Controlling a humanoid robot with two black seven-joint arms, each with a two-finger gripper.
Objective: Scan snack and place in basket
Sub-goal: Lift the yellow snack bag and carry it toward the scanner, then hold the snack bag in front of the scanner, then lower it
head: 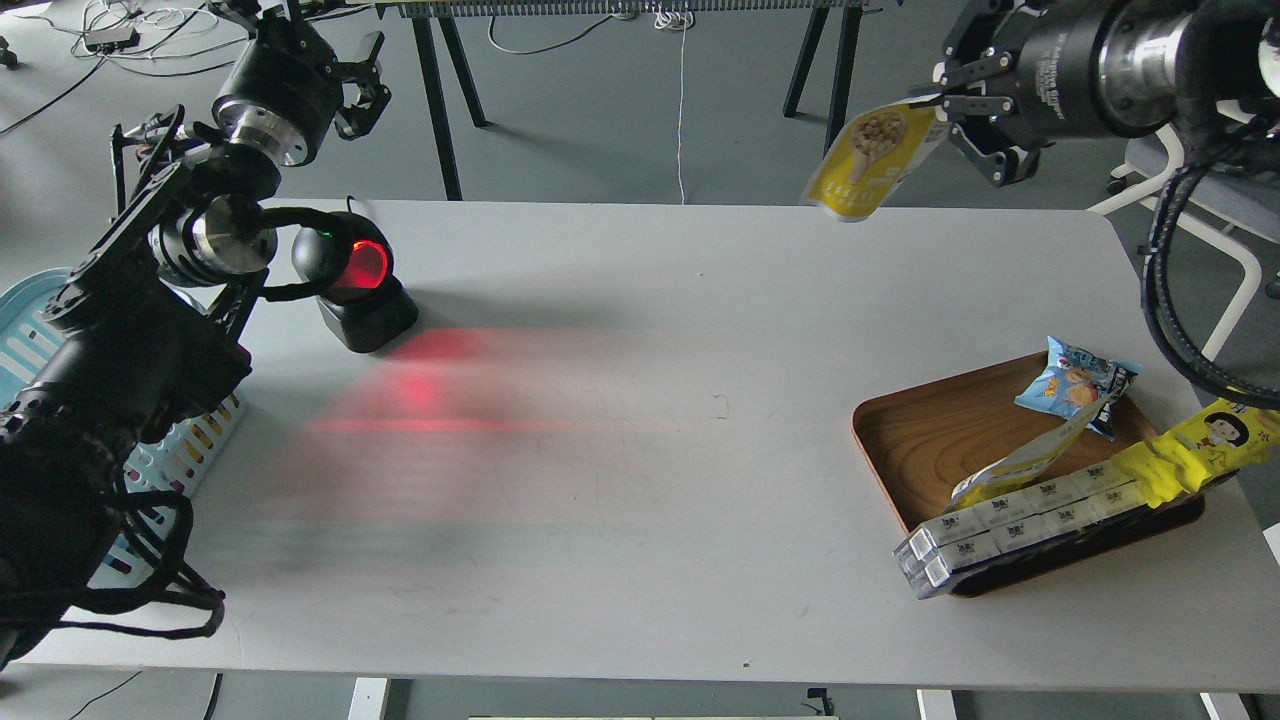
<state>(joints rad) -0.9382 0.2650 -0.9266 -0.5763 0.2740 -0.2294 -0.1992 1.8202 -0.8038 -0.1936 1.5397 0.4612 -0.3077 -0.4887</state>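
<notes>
My right gripper (958, 105) is shut on the top edge of the snack (873, 160), a flat yellow-and-white pouch with a round bean picture. It hangs tilted, high above the table's back edge, right of centre. The light blue basket (30, 320) stands at the table's left edge, mostly hidden behind my left arm. My left gripper (362, 75) is raised at the far left, beyond the table's back edge, with its fingers apart and empty.
A black barcode scanner (355, 280) with a red glowing window stands at the back left and throws red light on the white table (640, 450). A brown wooden tray (925, 440) at the right holds a blue packet (1075, 380), a long yellow strip pack (1190, 450) and another pouch (1020, 462).
</notes>
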